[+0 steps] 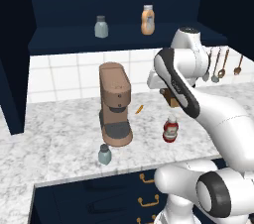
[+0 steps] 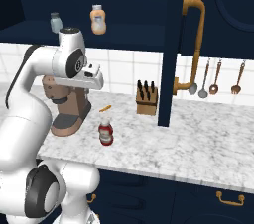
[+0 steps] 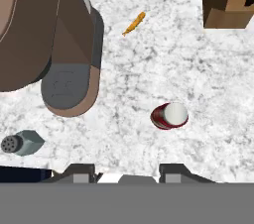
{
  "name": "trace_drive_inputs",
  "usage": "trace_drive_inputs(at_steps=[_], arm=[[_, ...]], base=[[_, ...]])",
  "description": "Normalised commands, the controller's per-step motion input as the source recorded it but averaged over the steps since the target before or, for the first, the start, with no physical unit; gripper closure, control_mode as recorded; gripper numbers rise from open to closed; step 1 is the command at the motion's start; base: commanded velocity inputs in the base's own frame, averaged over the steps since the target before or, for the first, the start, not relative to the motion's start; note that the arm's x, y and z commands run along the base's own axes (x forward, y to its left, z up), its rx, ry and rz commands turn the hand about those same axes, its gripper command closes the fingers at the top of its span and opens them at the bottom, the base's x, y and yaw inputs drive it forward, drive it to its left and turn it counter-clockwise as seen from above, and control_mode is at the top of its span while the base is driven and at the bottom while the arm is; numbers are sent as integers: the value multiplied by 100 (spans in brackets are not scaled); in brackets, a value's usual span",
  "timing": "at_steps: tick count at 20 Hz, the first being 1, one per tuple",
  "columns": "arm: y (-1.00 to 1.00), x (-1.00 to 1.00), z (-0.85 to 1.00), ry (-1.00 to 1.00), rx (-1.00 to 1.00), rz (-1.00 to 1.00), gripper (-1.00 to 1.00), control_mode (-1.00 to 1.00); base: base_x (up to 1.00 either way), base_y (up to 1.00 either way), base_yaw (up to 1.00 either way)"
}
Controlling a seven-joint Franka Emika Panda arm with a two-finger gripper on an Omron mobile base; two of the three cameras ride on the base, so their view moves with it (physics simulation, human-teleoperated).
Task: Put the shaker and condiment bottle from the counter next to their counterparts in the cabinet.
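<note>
The marbled desk (image 1: 59, 134) is seen mostly bare; the shaker (image 1: 104, 154) stands at its front edge, the bottle (image 1: 170, 128) mid-desk. The fingers (image 3: 123, 171), cut off below, are held narrowly parted, empty.

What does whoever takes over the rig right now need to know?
Gripper: above the counter, holding nothing; jaws look narrowly set.
Shaker: on the counter, near the front edge, in front of the coffee machine.
Red bottle: upright on the counter, right of the machine.
Twin shaker and orange bottle: on the cabinet shelf.
Done: nothing moved.
Left: both items up to the shelf beside their matches.
</note>
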Motion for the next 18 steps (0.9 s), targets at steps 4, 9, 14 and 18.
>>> trace_drive_inputs(at_steps=[4, 9, 14, 18], arm=[[-26, -9, 0, 0, 0, 11, -100, -100], [-44, -9, -3, -1, 0, 25, -100, -100], [-18, -5, -28, 0, -1, 15, -100, -100], [-8, 0, -44, 0, -6, 7, -100, -100]], base=[[0, 0, 0], [0, 0, 0], [0, 0, 0], [0, 0, 0]])
